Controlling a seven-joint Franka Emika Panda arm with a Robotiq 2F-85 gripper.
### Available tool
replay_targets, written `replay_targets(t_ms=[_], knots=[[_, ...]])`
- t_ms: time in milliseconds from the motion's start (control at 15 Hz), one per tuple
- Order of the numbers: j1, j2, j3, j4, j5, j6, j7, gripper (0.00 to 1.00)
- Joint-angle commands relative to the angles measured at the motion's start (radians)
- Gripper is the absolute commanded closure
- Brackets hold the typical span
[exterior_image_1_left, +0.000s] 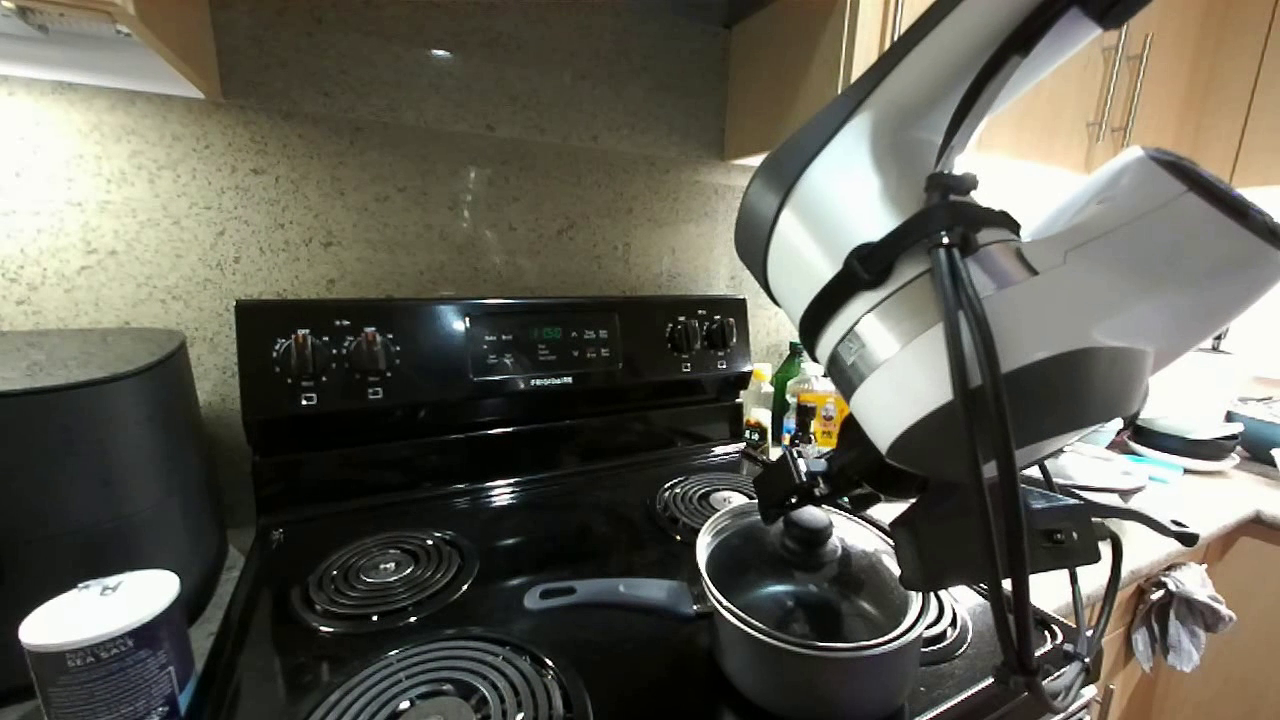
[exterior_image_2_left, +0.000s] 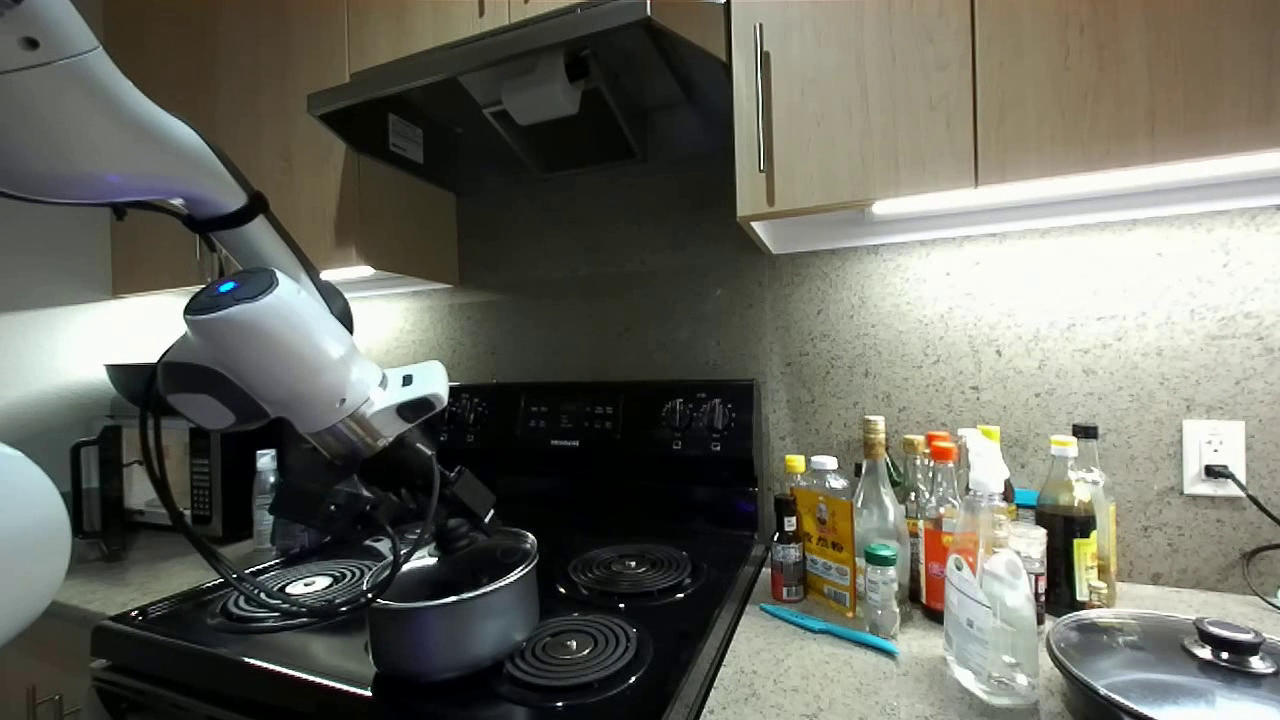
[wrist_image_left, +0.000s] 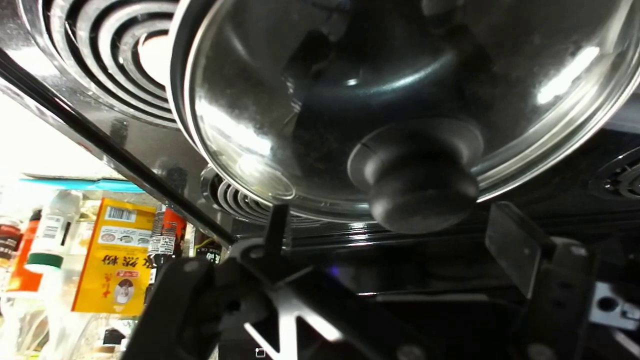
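Black stovetop (exterior_image_1_left: 570, 530) carries the pot (exterior_image_1_left: 790, 672), glass lid (wrist_image_left: 325, 125) on, handle (exterior_image_1_left: 618, 593) at 9 o'clock in an exterior view. Hand (wrist_image_left: 395, 237) empty, jaws spread; lid knob (wrist_image_left: 425, 195) near, at its 1 o'clock in wrist view. Knob looks closer to the 3 o'clock finger (wrist_image_left: 515, 247); lopsided squeeze could tip the lid.

Pot lid (wrist_image_left: 410, 95) cut off in wrist view. Salt canister (exterior_image_1_left: 105, 645), near left, and lidded pan (exterior_image_2_left: 1140, 655), near right, each cut off in an exterior view. Stove display (exterior_image_1_left: 545, 345): digits blurred.
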Motion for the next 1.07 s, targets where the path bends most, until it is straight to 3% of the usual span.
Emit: replay_targets(t_ms=[0, 600, 667, 1000], knots=[[0.0, 0.0, 0.0, 0.0, 0.0, 0.0, 0.001, 0.0], [-0.076, 0.037, 0.07, -0.006, 0.001, -0.002, -0.007, 0.0], [-0.048, 0.007, 0.049, -0.001, 0.0, 0.0, 0.001, 0.0], [-0.064, 0.008, 0.057, -0.001, 0.0, 0.0, 0.001, 0.0]])
